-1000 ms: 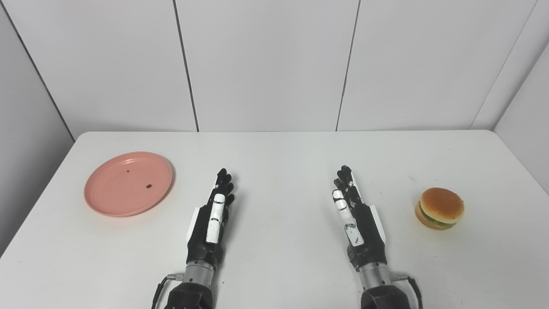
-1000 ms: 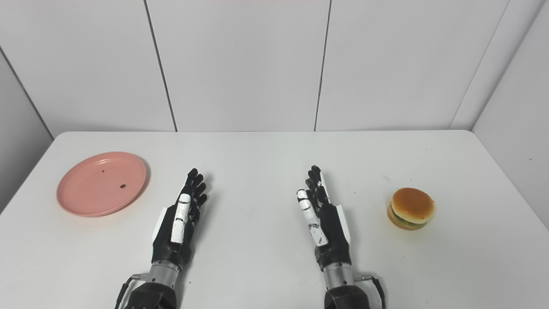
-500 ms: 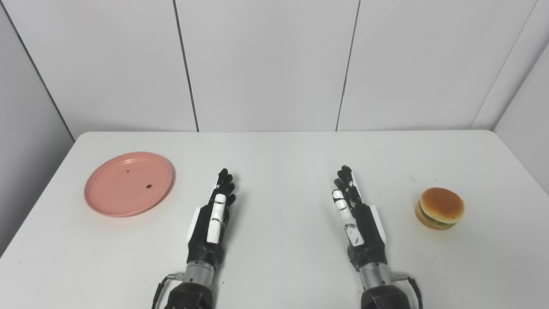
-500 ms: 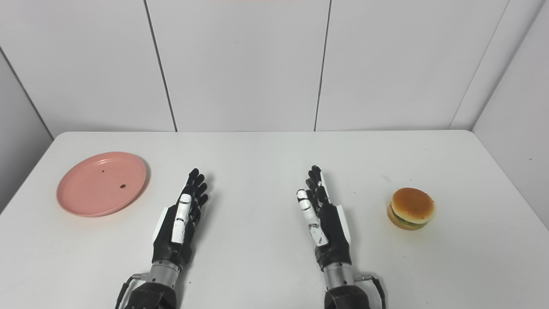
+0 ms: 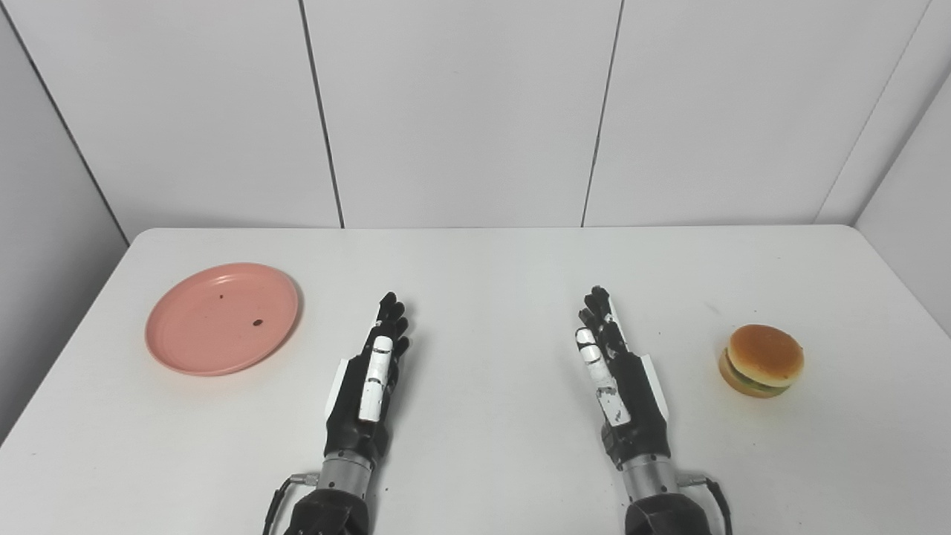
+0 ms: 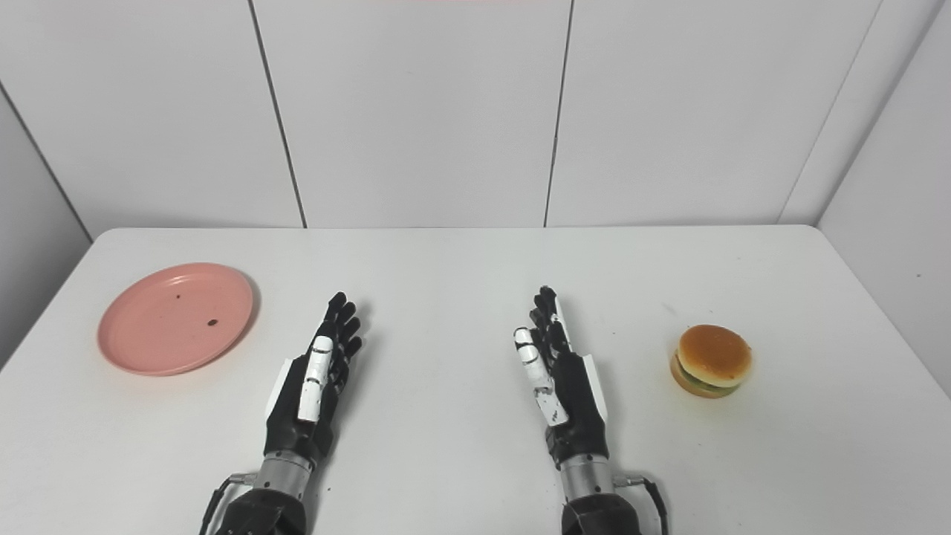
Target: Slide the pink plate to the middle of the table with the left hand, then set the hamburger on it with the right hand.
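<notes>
The pink plate [image 5: 223,318] lies flat at the left side of the white table [image 5: 483,267], with two small dark specks on it. The hamburger [image 5: 761,361] sits upright near the right side. My left hand [image 5: 368,383] rests near the front centre-left, fingers stretched forward, open and holding nothing, to the right of the plate and apart from it. My right hand [image 5: 617,379] rests at centre-right, also open with straight fingers, left of the hamburger and not touching it.
White wall panels [image 5: 461,111] rise behind the table's far edge. Grey side walls close in at the left and right. Bare tabletop lies between the two hands and beyond their fingertips.
</notes>
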Controlling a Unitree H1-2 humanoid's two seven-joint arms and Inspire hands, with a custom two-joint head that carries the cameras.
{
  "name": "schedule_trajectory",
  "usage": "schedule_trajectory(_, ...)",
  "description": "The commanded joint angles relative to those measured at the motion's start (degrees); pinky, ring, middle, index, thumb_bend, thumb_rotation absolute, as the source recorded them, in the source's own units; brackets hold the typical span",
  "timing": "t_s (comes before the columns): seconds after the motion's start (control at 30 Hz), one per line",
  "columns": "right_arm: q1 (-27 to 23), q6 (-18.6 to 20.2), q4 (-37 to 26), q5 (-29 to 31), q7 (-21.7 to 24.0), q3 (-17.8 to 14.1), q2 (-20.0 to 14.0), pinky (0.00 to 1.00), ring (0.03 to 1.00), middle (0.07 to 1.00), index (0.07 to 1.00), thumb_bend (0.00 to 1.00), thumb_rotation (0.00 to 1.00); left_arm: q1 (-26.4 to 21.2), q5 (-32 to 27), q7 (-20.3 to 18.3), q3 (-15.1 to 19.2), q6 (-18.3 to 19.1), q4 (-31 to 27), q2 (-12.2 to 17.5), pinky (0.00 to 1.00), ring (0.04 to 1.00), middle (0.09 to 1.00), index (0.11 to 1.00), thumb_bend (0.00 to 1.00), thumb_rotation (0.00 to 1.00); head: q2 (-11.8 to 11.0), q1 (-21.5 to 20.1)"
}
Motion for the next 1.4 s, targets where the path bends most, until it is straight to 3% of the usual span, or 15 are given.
schedule_trajectory(0.0,1.3,-2.0,1.6,0.2,0.2,-0.2,0.1,1.0,1.0,1.0,1.0,0.6,0.78,4.3,0.7,-0.4,0.6,-0.1,3.8,1.8,1.0,1.0,1.0,1.0,0.54,1.0,0.0,0.1)
schedule_trajectory(0.47,1.2,-2.4,1.7,-0.4,0.0,-0.2,0.0,1.0,1.0,1.0,1.0,0.6,0.79,4.2,0.4,-0.6,0.7,-0.6,4.1,1.8,1.0,1.0,1.0,1.0,0.54,1.0,0.0,0.1)
schedule_trajectory(0.73,1.4,-1.9,1.7,0.1,0.5,-0.2,-0.1,1.0,1.0,1.0,1.0,0.65,0.78,4.3,0.4,-0.6,0.7,-0.4,4.0,1.9,1.0,1.0,1.0,1.0,0.55,1.0,0.2,0.1)
schedule_trajectory(1.07,1.3,-1.6,1.3,0.2,0.5,-0.1,-0.2,1.0,1.0,1.0,1.0,0.61,0.77,4.3,0.7,-0.4,0.7,-0.2,3.9,1.9,1.0,1.0,1.0,1.0,0.54,1.0,0.2,0.1)
schedule_trajectory(1.37,1.9,-1.3,0.4,0.2,0.6,-1.0,-1.7,1.0,1.0,1.0,1.0,0.58,0.79,4.7,0.8,0.3,0.0,0.6,3.4,-0.1,1.0,1.0,1.0,1.0,0.53,1.0,-0.7,8.5)
